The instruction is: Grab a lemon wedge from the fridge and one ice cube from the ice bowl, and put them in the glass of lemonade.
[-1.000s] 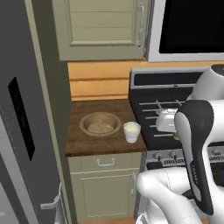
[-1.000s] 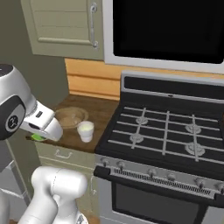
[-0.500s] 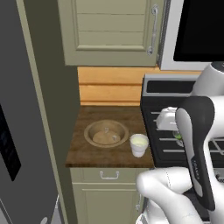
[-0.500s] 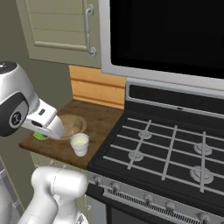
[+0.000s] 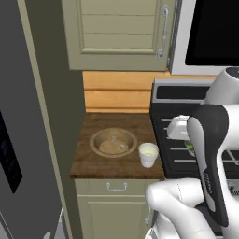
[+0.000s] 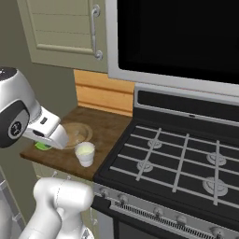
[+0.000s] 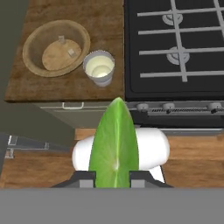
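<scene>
The two-finger gripper [image 7: 113, 177] was clamped narrowly on a bright green, pointed lemon wedge [image 7: 114, 146], which stood up between the two small dark fingertips [image 7: 85, 179] in the hand view. A sliver of the same green wedge showed beside the white arm in the left base view [image 5: 189, 146] and under the white wrist in the right base view [image 6: 43, 146].

In the hand view the wide, shallow, tan-brown round ice bowl [image 7: 32, 57] sat at about 10 o'clock from the wedge, on the dark brown wooden counter [image 7: 65, 92]. Two small pale ice cubes [image 7: 70, 51] lay on its floor. The small whitish tapered glass of lemonade [image 7: 99, 68] stood just beside the bowl, at the bowl's 4 o'clock, with pale yellow-green liquid inside. The gripper was held well short of both, out over the floor in front of the cabinet.

In the left base view the bowl [image 5: 99, 135] lay mid-counter and the glass [image 5: 148, 154] stood at its 4 o'clock, near the counter's front edge. The black gas stove [image 5: 164, 125] adjoined the counter at 3 o'clock. The tall grey steel fridge [image 5: 21, 135] filled the 9 o'clock side, its black dispenser panel [image 5: 8, 161] at the edge. A pale green cabinet door [image 5: 119, 32] with a bar handle hung above the counter at 12 o'clock, and a pale green drawer [image 5: 116, 186] with a small handle sat below it.

In the right base view the glass [image 6: 85, 153] stood in front of the bowl [image 6: 80, 130], with the stove's grey burner grates [image 6: 179, 158] at 3 o'clock and a black microwave door [image 6: 182, 35] above them.
</scene>
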